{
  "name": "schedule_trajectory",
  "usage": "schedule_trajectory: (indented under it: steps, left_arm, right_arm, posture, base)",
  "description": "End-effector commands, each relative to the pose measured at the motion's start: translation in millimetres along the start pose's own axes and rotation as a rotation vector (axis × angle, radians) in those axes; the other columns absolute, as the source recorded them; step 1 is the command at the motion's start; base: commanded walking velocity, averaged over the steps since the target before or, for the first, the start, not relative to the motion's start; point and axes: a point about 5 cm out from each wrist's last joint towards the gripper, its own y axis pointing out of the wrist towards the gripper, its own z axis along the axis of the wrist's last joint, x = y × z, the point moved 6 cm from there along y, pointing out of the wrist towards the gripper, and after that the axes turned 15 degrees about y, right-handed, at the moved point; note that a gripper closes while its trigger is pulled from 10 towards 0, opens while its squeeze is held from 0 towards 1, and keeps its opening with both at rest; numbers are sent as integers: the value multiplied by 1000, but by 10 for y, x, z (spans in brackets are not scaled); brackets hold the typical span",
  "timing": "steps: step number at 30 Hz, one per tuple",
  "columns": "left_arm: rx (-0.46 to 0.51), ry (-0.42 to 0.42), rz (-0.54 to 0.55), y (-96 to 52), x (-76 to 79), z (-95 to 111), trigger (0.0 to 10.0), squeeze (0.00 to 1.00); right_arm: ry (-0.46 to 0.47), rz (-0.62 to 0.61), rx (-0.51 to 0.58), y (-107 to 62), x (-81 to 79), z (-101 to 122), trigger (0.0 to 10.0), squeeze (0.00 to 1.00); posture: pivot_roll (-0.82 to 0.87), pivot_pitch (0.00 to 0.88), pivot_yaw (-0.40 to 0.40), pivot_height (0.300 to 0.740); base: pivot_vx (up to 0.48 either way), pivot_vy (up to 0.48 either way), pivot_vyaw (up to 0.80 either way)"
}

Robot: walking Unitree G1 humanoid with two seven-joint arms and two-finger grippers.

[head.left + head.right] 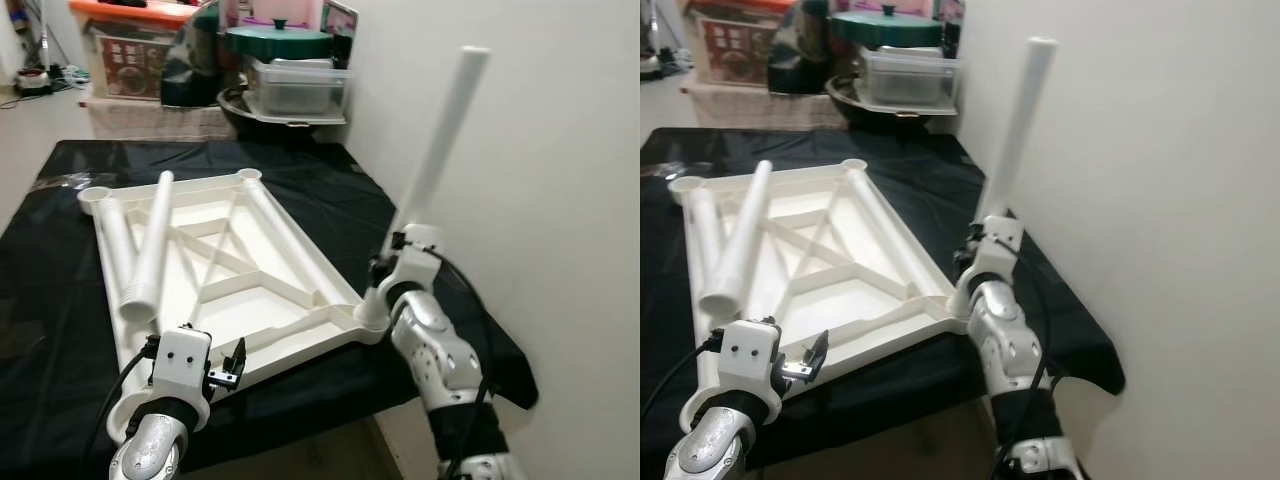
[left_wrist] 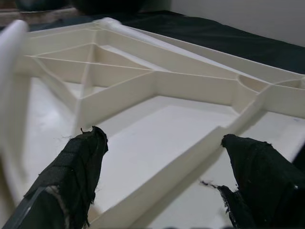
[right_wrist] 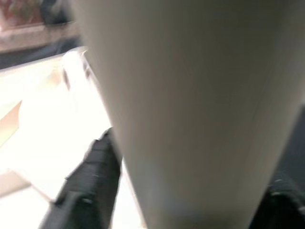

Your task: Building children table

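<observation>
**First leg going into the corner socket**

The white tabletop lies upside down on the black-covered table, ribs up, with round sockets at its corners. I hold one white leg nearly upright, leaning slightly, its foot at the near right corner socket. My right claw is pinching that leg low down. My left claw hovers spread over the near rim. Three more legs lie loose on the underside. I judge the leg is being seated; next I must straighten it and press or twist it home while bracing the top.
</observation>
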Motion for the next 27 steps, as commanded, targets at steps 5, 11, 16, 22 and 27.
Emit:
schedule_trajectory:
  steps: [5, 11, 16, 22, 27]
  left_arm:
    - [0, 5, -9, 10, 20, 6, 10000, 0]
    - [1, 6, -7, 13, 9, 5, 10000, 0]
    - [0, 9, -1, 10, -13, 3, 10000, 0]
    - [0, 11, 1, 7, -18, 4, 10000, 0]
    - [-1, 11, -1, -2, -9, 2, 10000, 0]
  right_arm:
    - [39, 479, -109, -160, -732, -42, 10000, 0]
    - [-177, 1024, -282, -857, -1136, -299, 10000, 0]
    - [-208, 984, -349, -810, -1006, -481, 3176, 0]
    - [-182, 797, -320, -510, -862, -468, 0, 0]
    - [-29, -90, -160, 133, 323, -242, 0, 0]
  posture:
    - [163, 0, -161, 740]
    - [166, 0, -164, 740]
    - [170, 0, -167, 740]
    - [170, 0, -167, 740]
    - [165, 0, -164, 740]
  base:
    - [0, 0, 0]
    - [0, 0, 0]
    - [0, 0, 0]
    - [0, 0, 0]
    - [0, 0, 0]
